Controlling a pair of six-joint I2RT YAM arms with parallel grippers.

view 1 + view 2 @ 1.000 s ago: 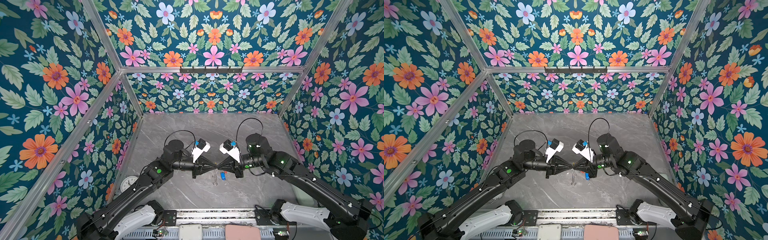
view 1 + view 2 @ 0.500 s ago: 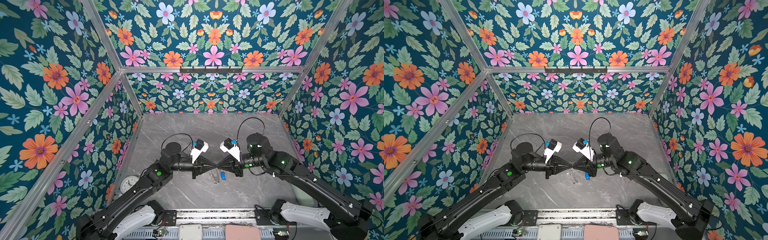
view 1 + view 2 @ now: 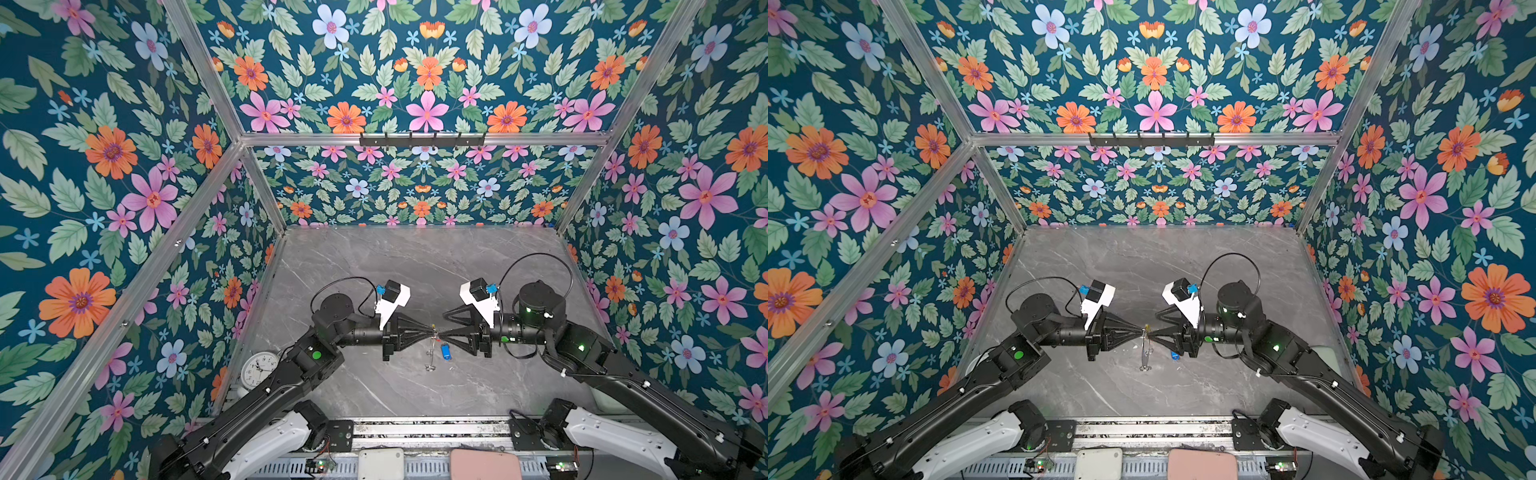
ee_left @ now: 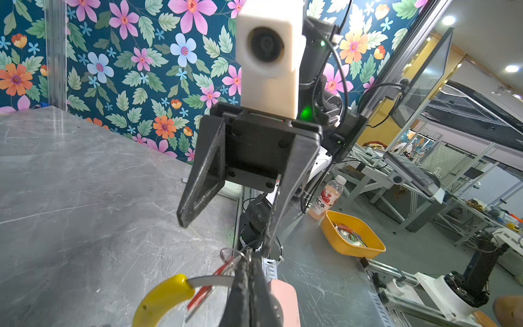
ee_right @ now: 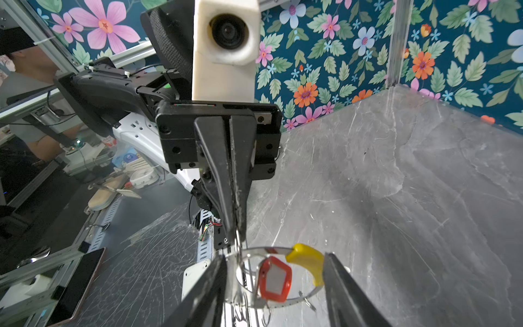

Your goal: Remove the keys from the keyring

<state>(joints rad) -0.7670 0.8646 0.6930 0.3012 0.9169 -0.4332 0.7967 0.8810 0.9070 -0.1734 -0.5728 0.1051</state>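
The left fingers [image 3: 424, 331] clench the keyring [image 5: 305, 255] above the tabletop [image 3: 415, 257], toward its front edge, the red-tagged key [image 5: 276, 280] hanging on it. The right fingers [image 5: 339, 283] stand released astride it. The blue-tagged key [image 3: 446, 351] lies on the tabletop beneath.

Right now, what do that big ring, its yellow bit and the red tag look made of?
The keyring looks like thin bare metal: a grey band with bright glints. Its yellow sleeve seems to be smooth, glossy plastic or rubber; the look leaves that open. The red-orange tag looks like shiny moulded plastic, judging by the highlights on its rounded rim.
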